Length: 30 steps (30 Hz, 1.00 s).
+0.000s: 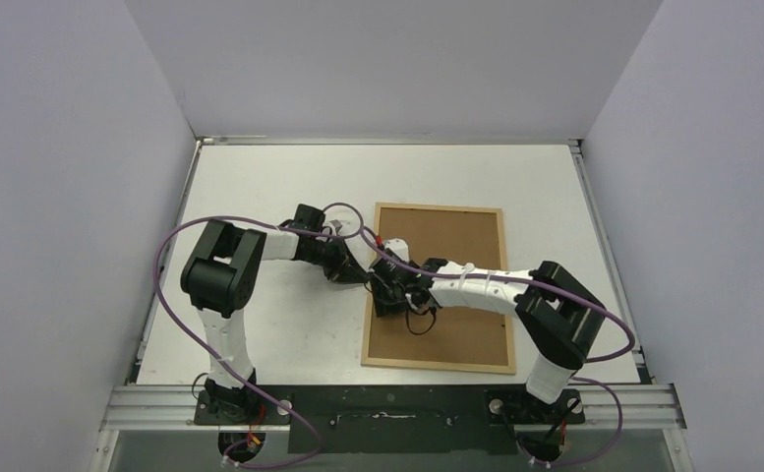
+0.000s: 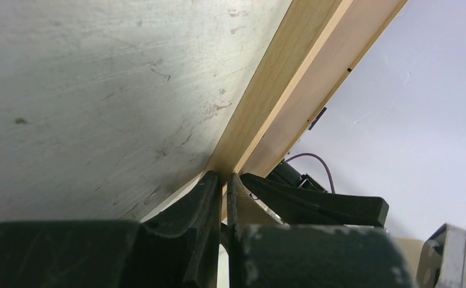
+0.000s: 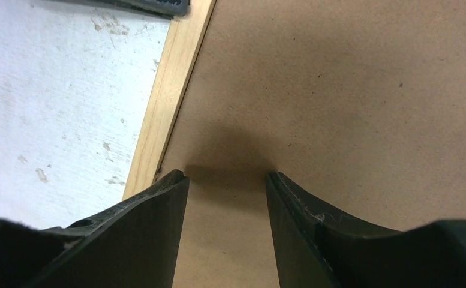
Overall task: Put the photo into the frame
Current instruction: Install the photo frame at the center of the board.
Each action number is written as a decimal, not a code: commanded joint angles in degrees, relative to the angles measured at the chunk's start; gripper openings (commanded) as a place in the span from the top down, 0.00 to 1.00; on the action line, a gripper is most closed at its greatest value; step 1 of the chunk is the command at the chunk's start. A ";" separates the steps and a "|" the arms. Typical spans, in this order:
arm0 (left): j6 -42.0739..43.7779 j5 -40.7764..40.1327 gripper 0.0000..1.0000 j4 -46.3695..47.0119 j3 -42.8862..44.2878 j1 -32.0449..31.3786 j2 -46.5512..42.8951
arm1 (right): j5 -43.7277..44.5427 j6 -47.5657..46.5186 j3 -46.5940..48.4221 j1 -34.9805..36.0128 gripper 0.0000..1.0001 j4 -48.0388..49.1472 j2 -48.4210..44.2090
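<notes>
The table (image 1: 289, 187) is brightly and evenly lit from above, and only faint shadows are seen. A dark shadow is cast on the brown board (image 3: 338, 90) in the right wrist view. The fingers (image 2: 199, 240) in the left wrist view are rendered dark and blurred.

The frame (image 3: 165, 102) is pale smooth wood; its backing (image 3: 338, 90) matt brown hardboard.

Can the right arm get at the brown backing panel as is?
Likely yes: the right gripper hangs open just above the backing panel, near the left strip of the frame, nothing between.
</notes>
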 commanded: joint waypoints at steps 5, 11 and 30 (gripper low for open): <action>-0.37 -4.51 1.00 2.06 -4.41 -0.87 1.59 | 2.31 16.08 5.67 -2.19 0.52 -9.06 0.86; -3.37 -4.59 1.00 3.31 -6.45 -2.74 0.73 | 8.60 17.66 12.95 -3.51 0.59 -12.70 2.33; -9.51 -4.75 1.00 5.42 -8.45 -3.98 2.13 | 3.34 5.95 21.13 -10.32 0.40 -14.27 11.41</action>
